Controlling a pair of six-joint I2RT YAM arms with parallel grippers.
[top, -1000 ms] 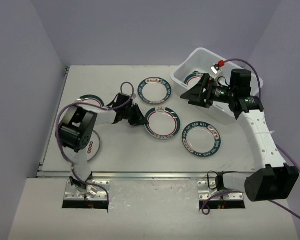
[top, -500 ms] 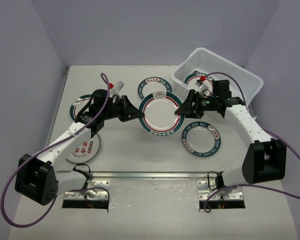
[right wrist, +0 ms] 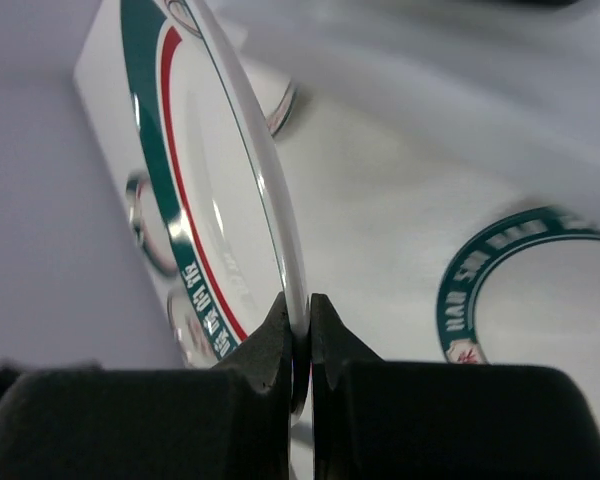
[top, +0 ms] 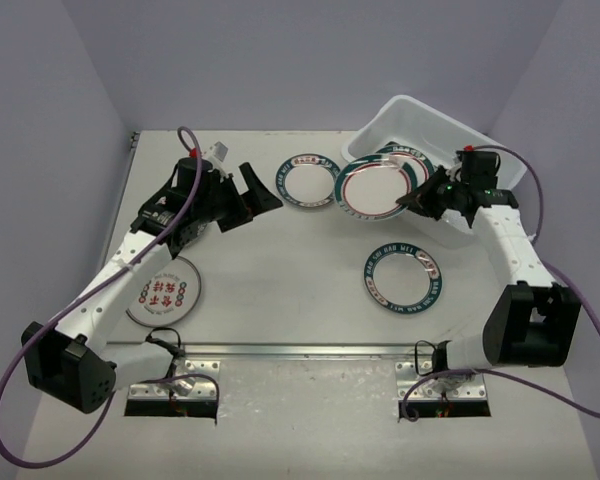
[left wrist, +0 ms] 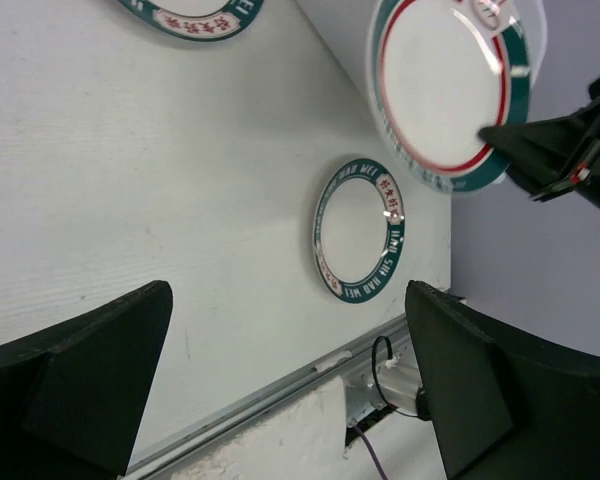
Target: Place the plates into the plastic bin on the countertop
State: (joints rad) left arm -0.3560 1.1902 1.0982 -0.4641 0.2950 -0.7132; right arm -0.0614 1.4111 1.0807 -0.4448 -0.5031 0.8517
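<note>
The held plate is a rigid glazed dish, judged light enough for one arm but slippery on the glaze and likely to chip if it strikes the bin wall or drops. The thin raised rim is the only practical hold, and a pinch there leaves most of the plate cantilevered, so it may pivot in the grip. The right end effector is closed on that rim; the wrist view shows both pads clamped on the edge, with the plate standing away from them on edge. The plate hangs tilted above the table at the bin's near-left corner, overlapping the rim in the top view but not yet inside. The right arm runs up to the bin's right side, with its wrist pointing left. The left end effector is fully open and empty, well left of the bin and aimed toward it, with its arm raised and bent. Other plates lie flat on the table: one just left of the bin, one in front of it, and one far left.
</note>
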